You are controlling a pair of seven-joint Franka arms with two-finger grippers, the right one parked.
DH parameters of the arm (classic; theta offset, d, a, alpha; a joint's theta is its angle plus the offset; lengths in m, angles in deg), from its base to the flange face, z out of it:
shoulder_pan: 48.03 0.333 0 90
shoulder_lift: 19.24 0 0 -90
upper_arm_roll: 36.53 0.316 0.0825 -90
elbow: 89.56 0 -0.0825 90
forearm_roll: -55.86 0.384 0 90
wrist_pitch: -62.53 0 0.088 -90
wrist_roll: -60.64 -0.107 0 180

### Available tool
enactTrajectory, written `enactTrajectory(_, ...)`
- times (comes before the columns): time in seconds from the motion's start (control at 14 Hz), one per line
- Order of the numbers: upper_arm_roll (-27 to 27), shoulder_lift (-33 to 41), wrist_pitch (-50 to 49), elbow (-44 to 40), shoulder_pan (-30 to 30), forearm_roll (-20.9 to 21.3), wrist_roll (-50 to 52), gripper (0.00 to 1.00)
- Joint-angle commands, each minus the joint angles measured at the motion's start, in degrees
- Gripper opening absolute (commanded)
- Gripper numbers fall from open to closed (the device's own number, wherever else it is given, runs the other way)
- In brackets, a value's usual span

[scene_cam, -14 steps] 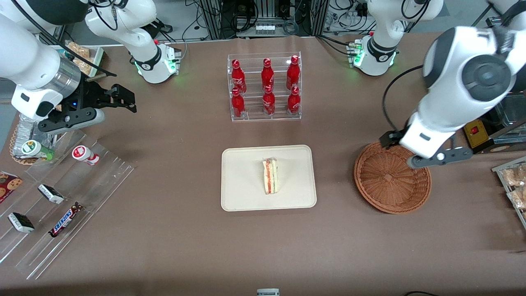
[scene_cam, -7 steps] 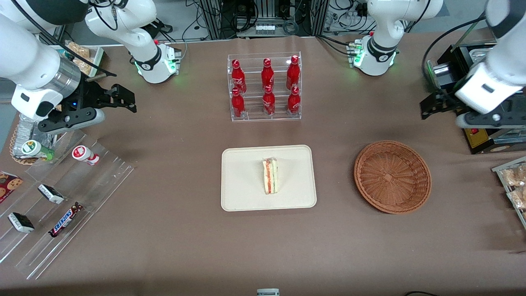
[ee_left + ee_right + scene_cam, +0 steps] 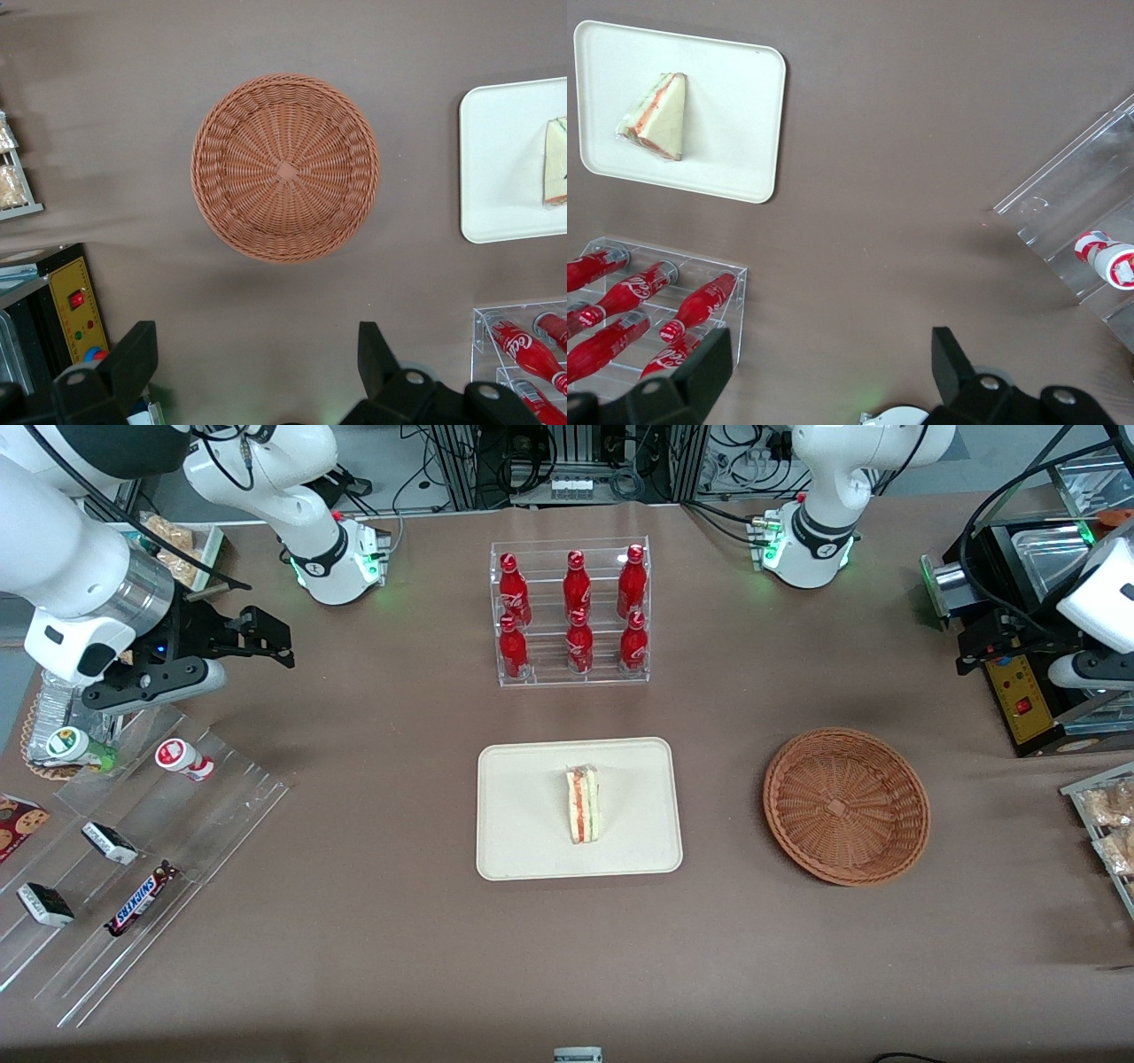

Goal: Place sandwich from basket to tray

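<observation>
Counted on the table: one sandwich point(image 3: 583, 806), one tray point(image 3: 523, 855), one basket point(image 3: 846, 806), six red bottles point(image 3: 577, 584) in one clear rack point(image 3: 571, 679). Also counted: two grippers point(image 3: 255, 336), fingers spread, above the table, one near the basket. On the stepped acrylic stand point(image 3: 221, 815): apparently one wrapped bar and two small boxes.

left arm point(image 3: 1099, 593): glossy white shell | black cable | gripper point(image 3: 257, 372): black jaws, round screws

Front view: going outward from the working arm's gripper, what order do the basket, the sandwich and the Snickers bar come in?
From the gripper, open above the table's working-arm end:
1. basket, empty, closest.
2. sandwich, on the tray mid-table.
3. Snickers bar, toward the parked arm's end.
</observation>
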Motion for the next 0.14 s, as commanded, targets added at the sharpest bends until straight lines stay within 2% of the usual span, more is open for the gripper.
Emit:
enactTrajectory(0.0, 0.0, -0.5, -0.5, -1.1, 0.0, -0.4, -0.8, 1.00)
enactTrajectory(0.07, 0.0, -0.4, 0.0, -0.9, 0.0, -0.5, -0.8, 1.00)
